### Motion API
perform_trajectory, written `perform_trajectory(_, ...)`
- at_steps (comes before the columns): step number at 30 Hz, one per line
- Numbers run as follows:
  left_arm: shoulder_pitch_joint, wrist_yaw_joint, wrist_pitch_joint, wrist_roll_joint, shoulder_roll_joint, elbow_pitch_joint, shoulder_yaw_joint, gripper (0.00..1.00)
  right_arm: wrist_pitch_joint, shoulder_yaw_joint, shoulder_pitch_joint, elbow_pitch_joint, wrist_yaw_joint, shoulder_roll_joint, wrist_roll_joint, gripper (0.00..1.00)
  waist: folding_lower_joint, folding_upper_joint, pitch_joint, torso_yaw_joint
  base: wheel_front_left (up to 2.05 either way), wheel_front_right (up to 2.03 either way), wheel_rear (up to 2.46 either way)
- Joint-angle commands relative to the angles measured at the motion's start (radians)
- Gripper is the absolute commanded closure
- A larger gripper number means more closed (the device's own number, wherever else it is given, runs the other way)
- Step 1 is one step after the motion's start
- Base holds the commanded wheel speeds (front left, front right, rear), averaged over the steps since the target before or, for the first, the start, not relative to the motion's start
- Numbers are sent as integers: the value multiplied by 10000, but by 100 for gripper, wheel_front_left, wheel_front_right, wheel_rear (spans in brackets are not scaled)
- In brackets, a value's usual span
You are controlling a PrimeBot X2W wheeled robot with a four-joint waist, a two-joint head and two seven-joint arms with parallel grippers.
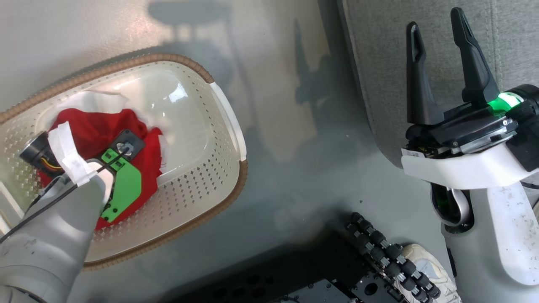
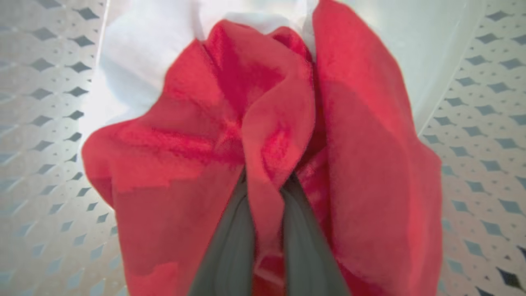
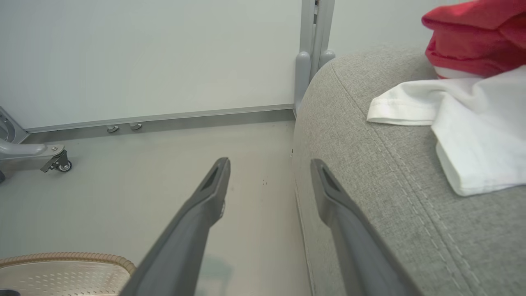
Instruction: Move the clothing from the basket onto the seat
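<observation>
Closely, left wrist view: left pincer (image 2: 267, 177) pinching clothing (image 2: 370, 164) fold inside basket (image 2: 49, 123).

Bare floor (image 1: 303, 176) is lying open between the basket (image 1: 229, 118) and the seat (image 1: 379, 54), leaving a wide lane. Inside the basket, perforated walls (image 2: 472, 123) are standing close round the clothing (image 2: 185, 164) on both sides (the half nearer the seat is lying bare). On the seat, red and white garments (image 3: 481, 135) are covering part of the cushion.
</observation>
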Motion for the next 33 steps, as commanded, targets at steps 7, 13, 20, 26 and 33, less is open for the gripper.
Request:
perform_trajectory(7,-151,-27,-628,-570,-412,-10,-136,100,-1,-42,-70,540,-14,-21,-21,0,-1,90,-1007,219,0,0,0)
perform_trajectory(13,160,-27,-1379,-1001,-734,-130,-382,100,-1,-156,185,1043,-14,-24,-117,0,-1,90,-1963,553,0,0,0)
perform_trajectory(20,441,-27,-2189,-1553,-1126,-450,-658,100,-1,-288,476,1481,-14,-25,-247,0,-1,90,-3015,1007,0,0,0)
perform_trajectory(26,746,-27,-2508,-2009,-1373,-913,-679,100,-1,-389,768,1817,-14,-25,-370,0,-1,90,-3926,1425,0,0,0)
perform_trajectory(33,1324,142,-2534,-2072,-1227,-2588,-80,100,-1,-511,1190,2132,-14,-27,-510,0,-1,90,-4963,1918,0,0,0)
